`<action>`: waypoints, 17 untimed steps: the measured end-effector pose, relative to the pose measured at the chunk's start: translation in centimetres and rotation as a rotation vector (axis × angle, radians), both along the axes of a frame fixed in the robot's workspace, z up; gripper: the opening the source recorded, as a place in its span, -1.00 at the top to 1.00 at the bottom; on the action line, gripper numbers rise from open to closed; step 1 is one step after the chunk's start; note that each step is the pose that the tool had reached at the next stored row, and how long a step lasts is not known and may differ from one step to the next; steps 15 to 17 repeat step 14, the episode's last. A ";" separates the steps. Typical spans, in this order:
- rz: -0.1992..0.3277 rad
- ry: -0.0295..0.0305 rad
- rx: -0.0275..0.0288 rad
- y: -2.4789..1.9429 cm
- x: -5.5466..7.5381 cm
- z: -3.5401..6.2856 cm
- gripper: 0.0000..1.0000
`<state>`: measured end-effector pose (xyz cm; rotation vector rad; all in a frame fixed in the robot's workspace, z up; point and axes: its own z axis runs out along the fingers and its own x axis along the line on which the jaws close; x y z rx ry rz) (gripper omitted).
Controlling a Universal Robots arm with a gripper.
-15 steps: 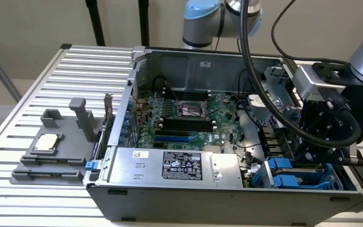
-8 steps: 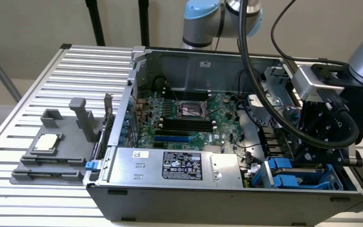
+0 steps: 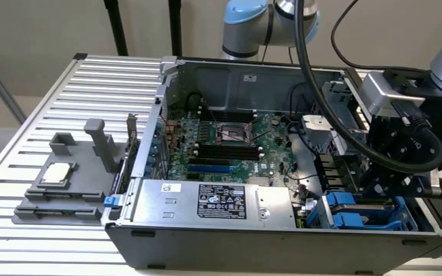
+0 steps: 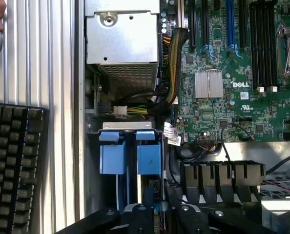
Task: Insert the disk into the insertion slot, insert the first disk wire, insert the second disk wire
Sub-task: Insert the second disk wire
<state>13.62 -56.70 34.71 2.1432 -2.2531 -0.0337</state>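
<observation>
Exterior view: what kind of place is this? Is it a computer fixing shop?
Probably a robot lab bench, not a shop: an open computer case lies on a slatted metal table, a robot arm reaches over it, and a keyboard sits nearby.

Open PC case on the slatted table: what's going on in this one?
A Universal Robots arm has its gripper down inside the open computer case, at the exterior view's right, just above the insertion slot with its blue plastic tabs. The silver box with a black label sits beside that cage. A keyboard lies outside the case.
</observation>
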 end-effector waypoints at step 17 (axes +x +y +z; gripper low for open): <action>0.000 -0.0066 0.0033 -0.34 -2.9 0.03 0.51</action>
